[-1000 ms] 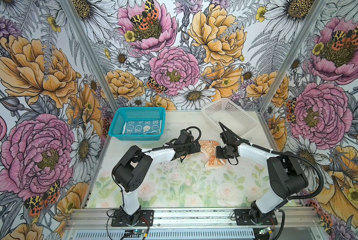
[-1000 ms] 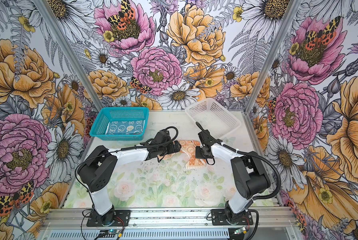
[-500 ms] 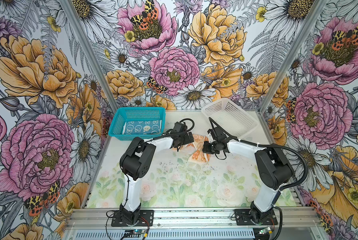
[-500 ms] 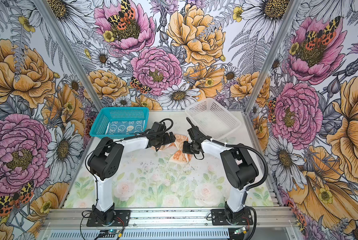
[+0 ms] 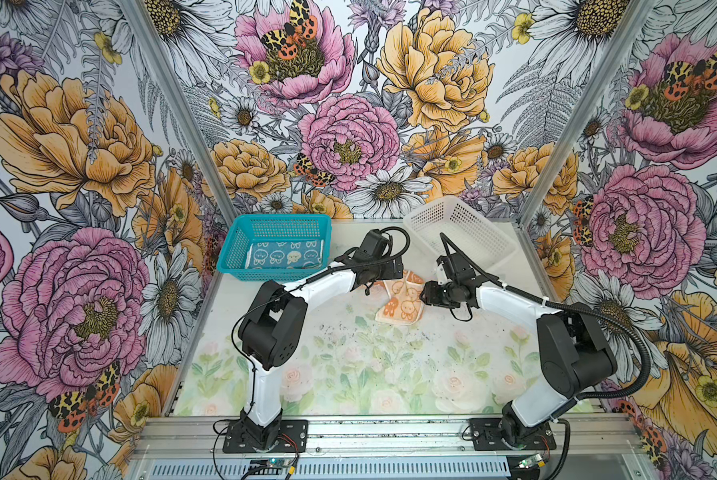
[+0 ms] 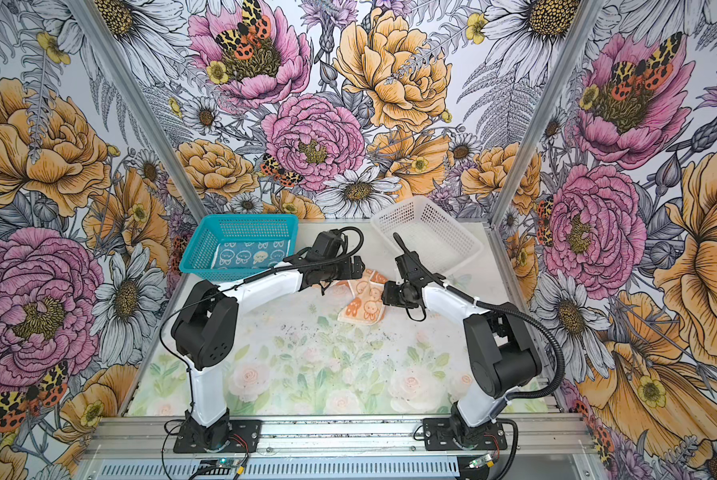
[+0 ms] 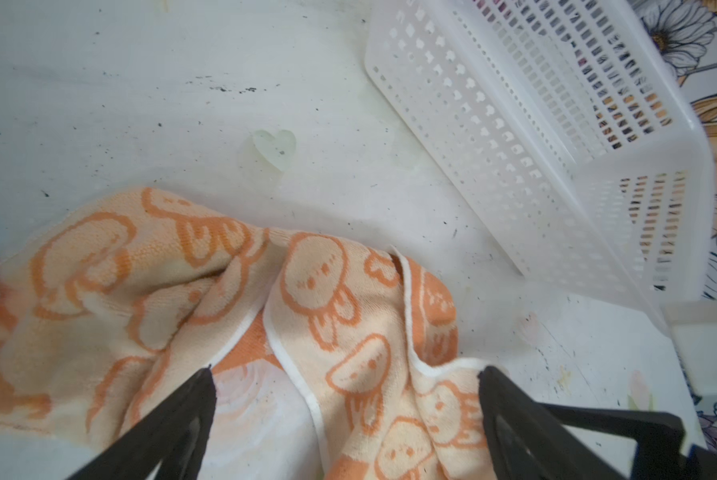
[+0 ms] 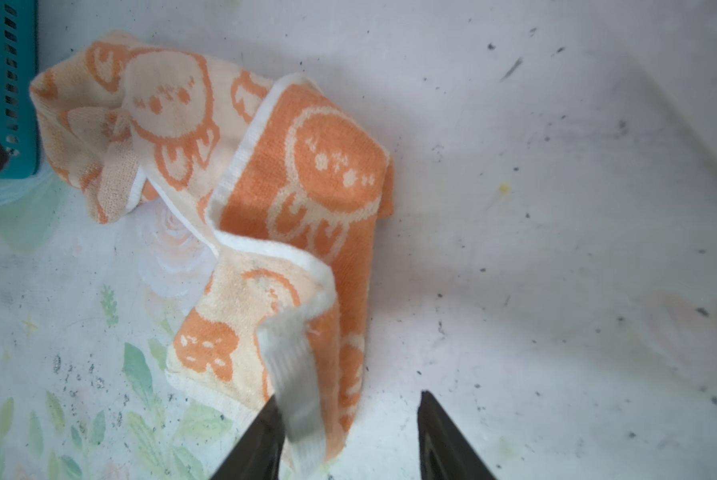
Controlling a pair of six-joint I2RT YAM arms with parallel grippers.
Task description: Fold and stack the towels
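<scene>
Printed floral surface [image 5: 348, 374], scuffed and speckled; teal perforated basket [image 5: 240, 249] at the far left with the teal bunny towel [image 5: 284, 257] lying flat inside; white perforated basket [image 5: 464, 224] at the far right, tilted, nothing visible in it; peach towel [image 5: 402, 299] lies crumpled on the surface between my two arms, terry, soft, white-hemmed, its long axis running roughly from the far side toward the rail; my left gripper [image 7: 346, 370] hangs over its far end, jaws spread wide, holding nothing; my right gripper [image 8: 348, 397] sits just beside its near-right edge, jaws parted, not clamping; a white ribbed tag [image 8: 294, 374] rests against one finger; unfolded as yet, I judge.
</scene>
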